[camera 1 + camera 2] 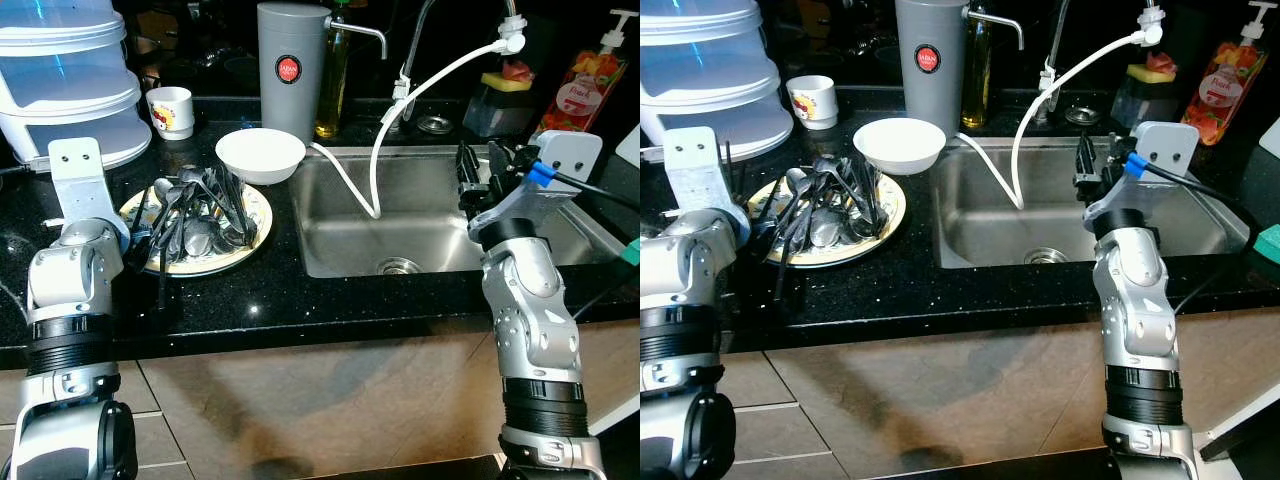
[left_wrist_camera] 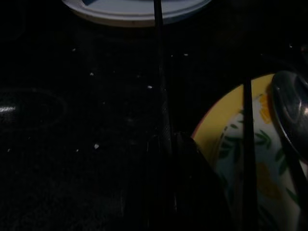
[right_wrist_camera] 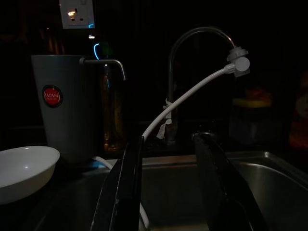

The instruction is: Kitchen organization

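- The left claw (image 1: 150, 262) is low at the near-left of the black table (image 1: 250, 300), just beside the rim of the yellow plate (image 1: 255, 222). In the left wrist view a thin dark rod (it looks like a chopstick or a utensil handle) runs straight up between the fingers, so I judge the claw is closed on a thin utensil (image 2: 161, 86), though the picture is dark.
- The plate carries a heap of spoons and dark utensils (image 1: 200, 215); these are the things to be sorted, and they lie left of the sink (image 1: 440, 215).
- The right claw (image 1: 468, 185) hangs above the sink basin, its two fingers apart and empty (the right wrist view shows clear space between them).
- The step in hand seems to be taking cutlery from the plate, one piece at a time. The next move calls for a clean lift so the neighbours are not dragged.
- Behind the plate stands the white bowl (image 1: 260, 155), touching the sink edge.
- Farther back are the grey jug (image 1: 290, 70) and the small mug (image 1: 170, 110).
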Controlling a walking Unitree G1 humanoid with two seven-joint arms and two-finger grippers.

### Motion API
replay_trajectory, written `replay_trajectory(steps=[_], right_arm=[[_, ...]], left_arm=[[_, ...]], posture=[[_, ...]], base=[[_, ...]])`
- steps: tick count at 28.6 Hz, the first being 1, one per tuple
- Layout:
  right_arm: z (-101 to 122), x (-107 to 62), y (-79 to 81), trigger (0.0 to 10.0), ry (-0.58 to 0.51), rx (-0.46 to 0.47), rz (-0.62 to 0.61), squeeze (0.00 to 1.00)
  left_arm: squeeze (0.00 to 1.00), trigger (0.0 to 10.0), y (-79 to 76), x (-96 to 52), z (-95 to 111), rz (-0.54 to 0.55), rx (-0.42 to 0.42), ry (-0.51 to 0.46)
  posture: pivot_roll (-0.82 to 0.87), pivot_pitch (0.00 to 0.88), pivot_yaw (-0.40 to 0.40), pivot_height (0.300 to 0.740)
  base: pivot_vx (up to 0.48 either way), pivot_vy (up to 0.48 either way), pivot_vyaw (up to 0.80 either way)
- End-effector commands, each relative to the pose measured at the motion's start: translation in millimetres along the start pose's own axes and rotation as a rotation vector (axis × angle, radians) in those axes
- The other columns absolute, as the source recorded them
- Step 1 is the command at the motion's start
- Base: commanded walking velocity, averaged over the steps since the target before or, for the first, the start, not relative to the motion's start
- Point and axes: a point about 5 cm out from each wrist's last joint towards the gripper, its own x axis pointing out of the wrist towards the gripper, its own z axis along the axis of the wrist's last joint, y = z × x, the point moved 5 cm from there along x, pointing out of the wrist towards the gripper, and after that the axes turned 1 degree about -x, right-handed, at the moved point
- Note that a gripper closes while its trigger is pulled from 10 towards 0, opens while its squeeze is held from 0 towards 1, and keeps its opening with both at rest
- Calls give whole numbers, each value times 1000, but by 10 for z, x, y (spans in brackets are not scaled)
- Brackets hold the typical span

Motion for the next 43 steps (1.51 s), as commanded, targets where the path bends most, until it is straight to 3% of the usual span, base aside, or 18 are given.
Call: replay_trajectory(steps=[1,2,3,10,12,15,16,17,18,21,22,25,27,28,32,38,40,43], right_arm=[[1,-14,-25,10000,4,-6,-4,0],[1,-14,-25,10000,4,-6,-4,0],[3,-11,-25,10000,3,-6,-4,0],[22,-2,-35,10000,-4,-6,-6,0],[47,19,-60,10000,-14,4,-15,0],[64,36,-76,10000,-20,14,-22,0],[90,60,-86,10000,-28,26,-27,0],[131,86,-97,10000,-39,39,-32,0],[143,88,-102,10000,-43,44,-35,0],[155,67,-129,10000,-44,55,-45,0],[162,49,-165,10000,-44,68,-60,0],[184,32,-220,10000,-50,89,-83,0],[197,26,-239,10000,-54,97,-91,0],[200,20,-255,10000,-54,104,-98,0],[186,13,-259,10000,-48,105,-98,0],[186,10,-261,10000,-45,107,-99,0],[190,8,-267,10000,-45,108,-101,0],[191,5,-268,10000,-45,108,-104,0]], left_arm=[[0,10000,-47,0,61,-7,-36,-48],[0,10000,-47,0,61,-7,-36,-48],[0,10000,-14,-51,312,9,-68,-161],[0,10000,31,-177,744,0,-123,-339],[0,10000,-43,-243,946,-59,-138,-411],[0,10000,-121,-268,1026,-106,-148,-436],[0,10000,-341,-285,1070,-217,-158,-443],[0,10000,-784,-311,1038,-410,-171,-403],[0,10000,-960,-326,1013,-473,-182,-387],[0,10000,-1256,-342,946,-527,-156,-365],[0,10000,-1348,-357,978,-498,-89,-400],[0,10000,-1332,-415,1176,-381,92,-550],[0,10000,-1266,-445,1307,-314,137,-615],[0,10000,-1167,-488,1493,-250,136,-682],[0,10000,-1172,-544,1604,-278,79,-713],[0,10000,-1392,-660,1634,-403,19,-745],[0,10000,-1503,-764,1691,-461,-19,-785],[0,10000,-1788,-935,1671,-668,-166,-743]], posture=[[49,0,-45,740],[49,0,-45,740],[49,0,-46,740],[49,0,-49,740],[54,0,-54,740],[52,0,-58,740],[52,0,-58,740],[44,0,-56,740],[44,0,-56,740],[17,0,-48,740],[7,0,-43,740],[-7,0,-33,740],[-10,0,-32,740],[-8,0,-34,740],[-7,0,-36,740],[-11,0,-37,740],[-10,0,-38,740],[-10,0,-38,740]], base=[[0,0,0],[0,0,0],[0,0,0],[0,0,0],[0,0,0],[0,0,0],[0,0,0],[0,0,0],[0,0,0],[0,0,0],[0,0,0],[0,0,0],[0,0,0],[0,0,0],[0,0,0],[0,0,0],[0,0,0],[0,0,0]])
